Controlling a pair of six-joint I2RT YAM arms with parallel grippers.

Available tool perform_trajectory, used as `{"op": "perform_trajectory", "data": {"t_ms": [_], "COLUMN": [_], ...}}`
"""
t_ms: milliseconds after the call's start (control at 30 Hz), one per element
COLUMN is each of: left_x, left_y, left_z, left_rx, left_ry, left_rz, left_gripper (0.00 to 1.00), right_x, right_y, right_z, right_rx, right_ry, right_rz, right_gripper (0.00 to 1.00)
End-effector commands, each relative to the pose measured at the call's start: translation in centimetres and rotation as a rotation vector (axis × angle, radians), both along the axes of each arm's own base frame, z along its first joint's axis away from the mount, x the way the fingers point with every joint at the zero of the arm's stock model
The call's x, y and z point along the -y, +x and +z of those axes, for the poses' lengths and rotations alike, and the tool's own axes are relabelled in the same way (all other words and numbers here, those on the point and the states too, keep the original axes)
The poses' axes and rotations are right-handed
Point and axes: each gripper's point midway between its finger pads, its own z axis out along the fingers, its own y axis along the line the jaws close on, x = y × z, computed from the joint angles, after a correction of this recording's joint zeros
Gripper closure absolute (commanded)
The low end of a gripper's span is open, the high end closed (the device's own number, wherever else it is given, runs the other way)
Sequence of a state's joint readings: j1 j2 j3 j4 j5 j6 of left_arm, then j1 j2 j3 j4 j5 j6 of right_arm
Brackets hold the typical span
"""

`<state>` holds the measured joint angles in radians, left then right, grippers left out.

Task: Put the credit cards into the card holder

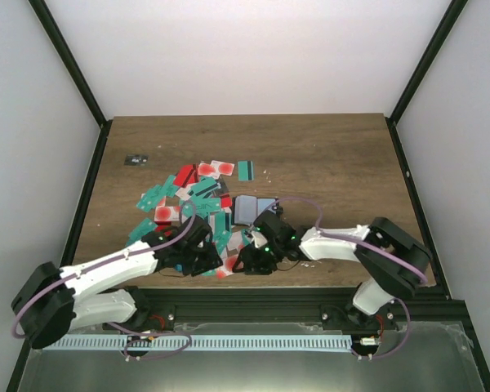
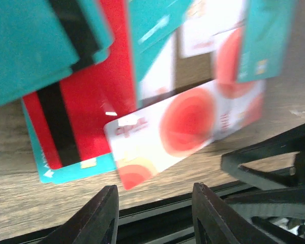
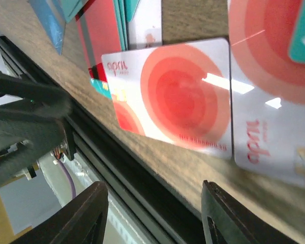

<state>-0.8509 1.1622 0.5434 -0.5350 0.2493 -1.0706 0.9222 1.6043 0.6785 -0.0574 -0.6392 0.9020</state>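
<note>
Many credit cards (image 1: 198,196), teal, red and white with a red circle, lie heaped left of the middle of the table. The card holder (image 1: 251,207) lies open, grey and light blue, at the heap's right edge, just beyond my right arm. A white card with a red circle (image 1: 226,268) lies by the near table edge between both grippers; it also shows in the left wrist view (image 2: 183,127) and the right wrist view (image 3: 178,96). My left gripper (image 1: 202,260) (image 2: 153,193) is open and empty just left of it. My right gripper (image 1: 247,261) (image 3: 153,189) is open and empty just right of it.
A tiny dark grey object (image 1: 135,159) lies at the far left of the table. The black frame rail (image 1: 253,292) runs right along the near edge under both grippers. A second white card (image 3: 274,101) lies next to the first. Black posts stand at the table's sides.
</note>
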Motion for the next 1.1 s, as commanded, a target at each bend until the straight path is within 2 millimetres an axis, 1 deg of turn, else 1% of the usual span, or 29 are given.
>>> {"op": "perform_trajectory", "data": {"t_ms": [0, 33, 167, 267, 367, 433, 533, 600, 633, 733, 800, 900, 1000, 1067], "left_x": [-0.9, -0.7, 1.8, 3.0, 4.0, 3.9, 3.2, 2.7, 2.5, 2.0, 1.6, 1.3, 1.1, 1.0], "left_y": [2.1, 2.7, 5.1, 6.3, 6.7, 6.4, 5.3, 4.5, 4.2, 3.3, 2.8, 2.5, 1.6, 1.1], "left_z": [2.5, 2.5, 2.5, 1.2, 0.1, -0.7, -1.9, -2.3, -2.4, -2.4, -2.4, -2.7, -3.2, -3.1], "left_rx": [0.143, 0.154, 0.205, 0.204, 0.186, 0.160, 0.102, 0.077, 0.066, 0.049, 0.043, 0.043, 0.008, -0.003], "left_ry": [0.061, 0.065, 0.064, 0.129, 0.135, 0.152, 0.172, 0.167, 0.163, 0.156, 0.150, 0.152, 0.132, 0.119], "left_rz": [-0.059, -0.080, -0.214, -0.331, -0.404, -0.436, -0.453, -0.450, -0.447, -0.443, -0.445, -0.450, -0.434, -0.417], "left_gripper": [0.57, 0.57, 0.53, 0.51, 0.48, 0.47, 0.47, 0.47, 0.47, 0.47, 0.46, 0.46, 0.46, 0.46], "right_x": [2.3, 2.7, 4.3, 5.2, 5.7, 6.1, 5.7, 5.0, 4.5, 3.0, 2.3, 2.0, 1.4, 0.5], "right_y": [-0.3, -0.5, -1.2, -1.9, -2.5, -3.2, -4.2, -4.7, -5.3, -5.7, -5.6, -5.0, -4.5, -3.9], "right_z": [1.1, 1.3, 1.6, 1.3, 1.4, 1.4, 1.6, 1.8, 1.9, 2.5, 2.2, 1.5, 0.5, 0.4], "right_rx": [0.039, 0.041, 0.030, 0.002, -0.029, -0.068, -0.126, -0.147, -0.156, -0.176, -0.182, -0.187, -0.229, -0.224], "right_ry": [-0.038, -0.037, -0.044, -0.058, -0.045, -0.036, -0.009, -0.003, -0.005, -0.002, -0.023, -0.039, -0.003, 0.017], "right_rz": [-0.033, -0.043, -0.090, -0.119, -0.152, -0.193, -0.246, -0.278, -0.282, -0.323, -0.354, -0.429, -0.519, -0.557], "right_gripper": [0.47, 0.47, 0.45, 0.45, 0.45, 0.45, 0.45, 0.44, 0.43, 0.42, 0.42, 0.42, 0.42, 0.42]}}
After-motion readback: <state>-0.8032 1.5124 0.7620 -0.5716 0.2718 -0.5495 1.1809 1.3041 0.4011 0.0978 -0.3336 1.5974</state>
